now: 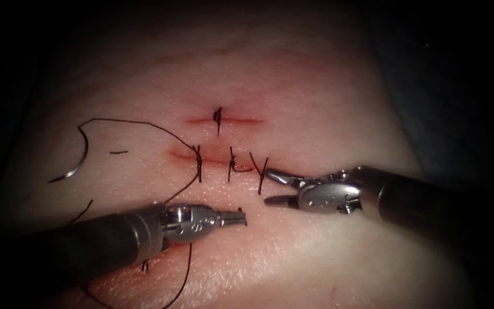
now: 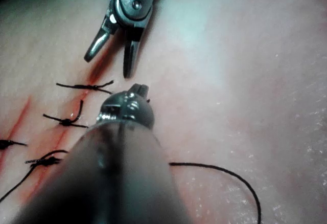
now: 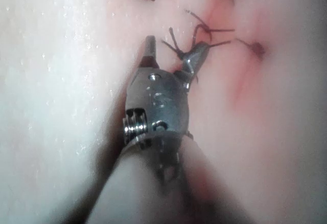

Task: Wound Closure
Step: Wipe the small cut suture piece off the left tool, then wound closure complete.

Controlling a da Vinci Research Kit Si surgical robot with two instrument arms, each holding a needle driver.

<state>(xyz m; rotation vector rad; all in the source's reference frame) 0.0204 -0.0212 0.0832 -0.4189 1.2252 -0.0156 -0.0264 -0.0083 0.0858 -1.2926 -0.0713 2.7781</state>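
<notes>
Two claws hover over the tissue (image 1: 315, 86). The left claw (image 1: 241, 218) looks closed and holds nothing visible. The right claw (image 1: 271, 186) gapes wide and empty, its upper tip beside the rightmost stitch (image 1: 260, 167) on the cut (image 1: 215, 157). The needle (image 1: 75, 163) lies free on the tissue's left side, thread (image 1: 138, 123) trailing to the leftmost stitch. No legible writing.

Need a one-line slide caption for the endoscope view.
Needle lies free on tissue left of the stitched cut; right tool open, left tool shut, holding nothing.
</notes>
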